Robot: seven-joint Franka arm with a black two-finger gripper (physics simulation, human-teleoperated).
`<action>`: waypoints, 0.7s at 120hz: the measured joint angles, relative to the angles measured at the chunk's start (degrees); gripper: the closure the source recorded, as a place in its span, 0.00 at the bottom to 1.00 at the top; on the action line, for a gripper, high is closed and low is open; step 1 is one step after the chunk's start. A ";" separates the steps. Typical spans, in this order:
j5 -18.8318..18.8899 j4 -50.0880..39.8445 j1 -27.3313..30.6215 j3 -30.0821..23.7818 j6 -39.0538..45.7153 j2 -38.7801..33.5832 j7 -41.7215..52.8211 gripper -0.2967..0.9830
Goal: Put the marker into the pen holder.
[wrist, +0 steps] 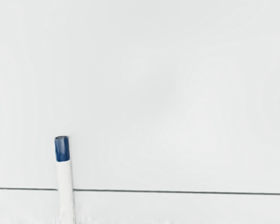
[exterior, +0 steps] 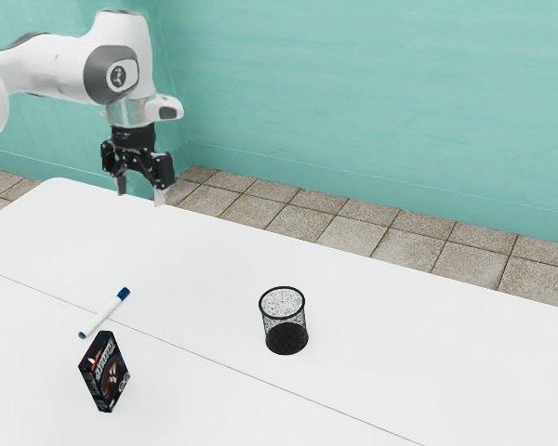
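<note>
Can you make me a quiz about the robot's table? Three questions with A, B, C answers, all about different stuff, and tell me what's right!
1. Where is the marker?
A) In the pen holder
B) Flat on the table
C) On top of the box

2. What colour is the marker's cap?
A) Red
B) Yellow
C) Blue

3. How is the gripper?
A) Open
B) Shut on the marker
C) Shut on the box

Answers:
1: B, it lies on the white surface.
2: C, both views show blue there.
3: A, its fingers stand apart, holding nothing.
</note>
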 joint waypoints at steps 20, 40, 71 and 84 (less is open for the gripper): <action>-0.10 -8.95 7.20 0.31 10.25 4.66 -0.91 0.23; 0.01 -15.26 7.87 0.86 18.64 5.00 -0.78 0.23; -0.56 -32.86 8.15 3.43 34.04 -0.89 -0.96 0.24; -0.64 -34.53 9.03 3.47 39.63 0.13 -0.05 0.24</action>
